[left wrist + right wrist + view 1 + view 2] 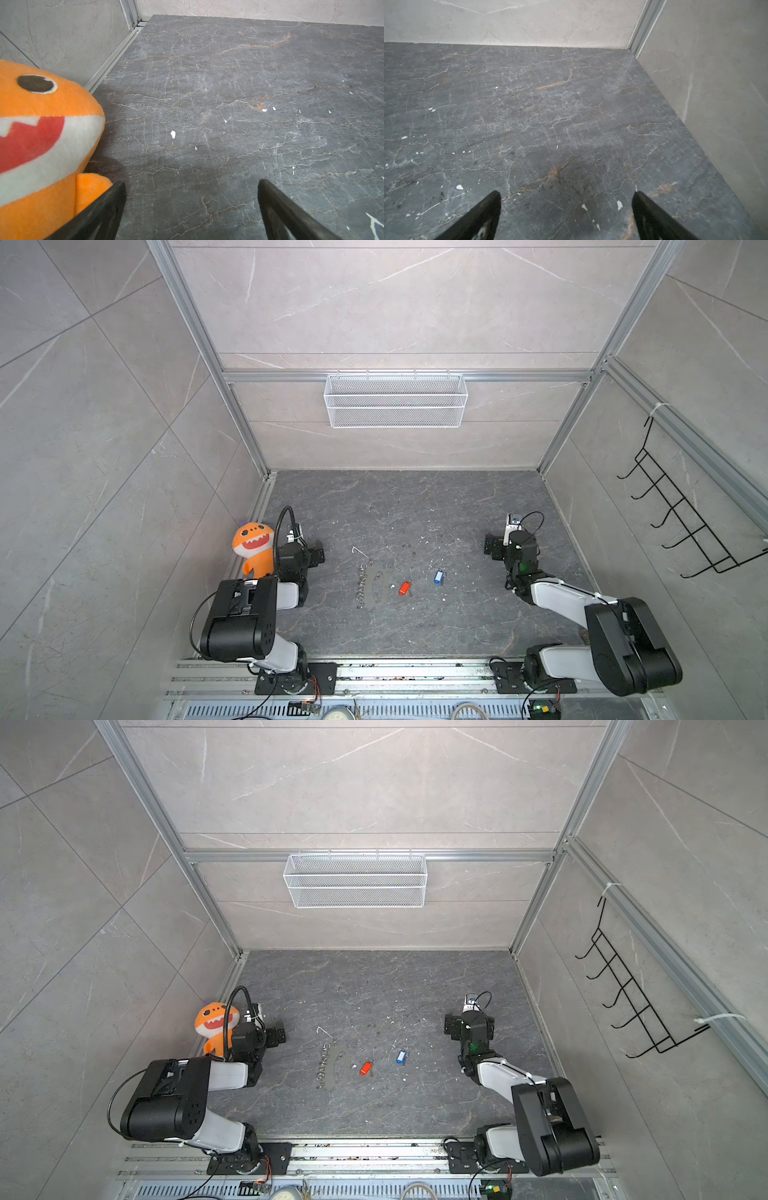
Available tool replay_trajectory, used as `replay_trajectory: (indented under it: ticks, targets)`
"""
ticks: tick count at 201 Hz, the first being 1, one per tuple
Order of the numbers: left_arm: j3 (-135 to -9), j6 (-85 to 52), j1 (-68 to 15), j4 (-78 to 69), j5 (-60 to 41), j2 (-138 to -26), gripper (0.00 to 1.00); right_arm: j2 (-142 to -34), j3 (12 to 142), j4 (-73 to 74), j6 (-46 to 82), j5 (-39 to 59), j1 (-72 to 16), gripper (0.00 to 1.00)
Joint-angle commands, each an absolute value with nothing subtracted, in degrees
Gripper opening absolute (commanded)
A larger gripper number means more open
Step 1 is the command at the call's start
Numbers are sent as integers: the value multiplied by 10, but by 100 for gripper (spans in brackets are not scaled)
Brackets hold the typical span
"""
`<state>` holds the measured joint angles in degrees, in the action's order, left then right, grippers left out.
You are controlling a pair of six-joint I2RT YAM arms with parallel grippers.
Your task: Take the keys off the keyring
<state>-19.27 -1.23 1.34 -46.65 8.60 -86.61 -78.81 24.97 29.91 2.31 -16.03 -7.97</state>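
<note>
Noting the red key (404, 588) just beside the keyring (376, 599) and the blue key (439, 576) farther right, both seemingly free on the table (415, 626), I judge removal done; left gripper (192, 185) and right gripper (566, 194) stand wide, empty, so next I only confirm separation.

Both top views sit high over the near edge of the dark tabletop (415, 506). They look steeply down towards the back wall (395, 315), with the wire basket (395, 400) at 12 o'clock, and share nearly the whole scene. The left wrist camera sits low and close over the tabletop, looking between the fingers of the left gripper (192, 183) towards the far left corner. The orange plush toy (41, 135) is close beside it, at 9 o'clock in both top views. The right wrist camera, equally low, faces the far right corner past the right gripper (566, 193).
</note>
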Motion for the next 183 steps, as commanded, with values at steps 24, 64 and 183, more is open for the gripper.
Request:
replay_trajectory:
  ticks: [24,64,183]
  targets:
    - [-207,-9,17,-486,79,-861,100,-856,255,413,10,-107,-69,100]
    - [-207,-9,17,-486,79,-861,100,-849,228,436,13,-110,-68,99]
    - [-208,-9,18,-484,76,-861,100,-869,196,521,23,-137,-70,99]
